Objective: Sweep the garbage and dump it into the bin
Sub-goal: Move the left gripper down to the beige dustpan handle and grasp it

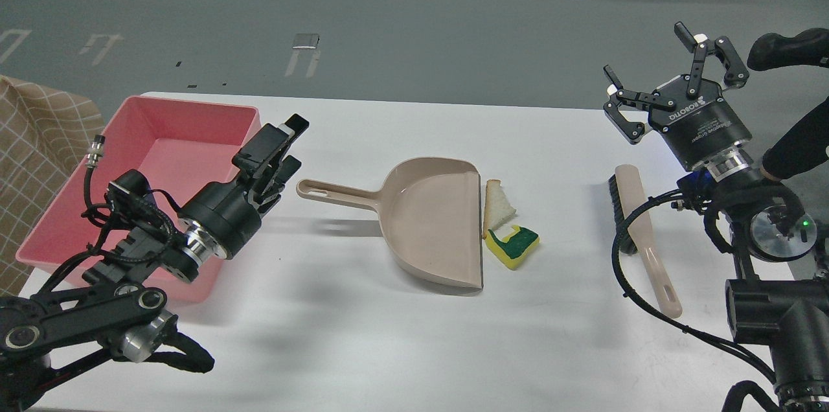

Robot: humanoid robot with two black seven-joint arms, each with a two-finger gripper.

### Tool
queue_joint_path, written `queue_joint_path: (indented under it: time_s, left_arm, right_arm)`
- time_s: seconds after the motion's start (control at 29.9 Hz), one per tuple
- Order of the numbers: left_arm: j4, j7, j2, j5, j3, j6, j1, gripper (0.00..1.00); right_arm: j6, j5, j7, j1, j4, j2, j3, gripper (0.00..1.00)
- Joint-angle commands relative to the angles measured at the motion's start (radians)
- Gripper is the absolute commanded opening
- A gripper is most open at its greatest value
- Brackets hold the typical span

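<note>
On white table (pixel 388 347): dustpan (pixel 434 221); beyond, grey floor (pixel 414 17)

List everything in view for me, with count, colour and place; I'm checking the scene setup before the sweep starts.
table: one, white, fills the foreground.
bin: one, pink, on the table's left end, nothing visible in it.
dustpan: one, beige, table centre, handle pointing left.
bread slice: one, white with tan crust, at the dustpan's open edge.
sponge: one, yellow with green top, just below the bread.
brush: one, beige handle, dark bristles, lying at the table's right.
checked cloth: one, tan, far left.
left pincer: one, black, over the bin's right wall.
right pincer: one, black, open, above the brush.
</note>
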Motion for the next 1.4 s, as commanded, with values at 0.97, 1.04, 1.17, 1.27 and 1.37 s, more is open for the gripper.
queue_joint_path:
  time_s: [0.97,1.04,1.17,1.27,1.37]
  left_arm:
    - [0.211,0.005,-0.226,0.004,0.124,0.002,0.022,0.98]
    - [0.241,0.005,-0.241,0.004,0.124,0.002,0.016,0.98]
    - [0.302,0.005,-0.286,0.004,0.123,0.002,0.001,0.97]
    - [0.348,0.005,-0.303,0.002,0.123,0.002,-0.005,0.97]
    - [0.417,0.005,-0.338,0.002,0.123,0.002,-0.011,0.97]
  right_arm:
    - [0.0,-0.001,0.0,0.005,0.001,0.003,-0.001,1.0]
    - [0.0,0.0,0.001,0.005,0.001,0.005,-0.001,1.0]
    - [0.0,0.0,0.0,0.005,0.004,0.005,-0.003,1.0]
    - [0.0,0.0,0.0,0.008,0.004,0.005,-0.003,1.0]
    - [0.0,0.0,0.0,0.009,0.007,0.005,-0.003,1.0]
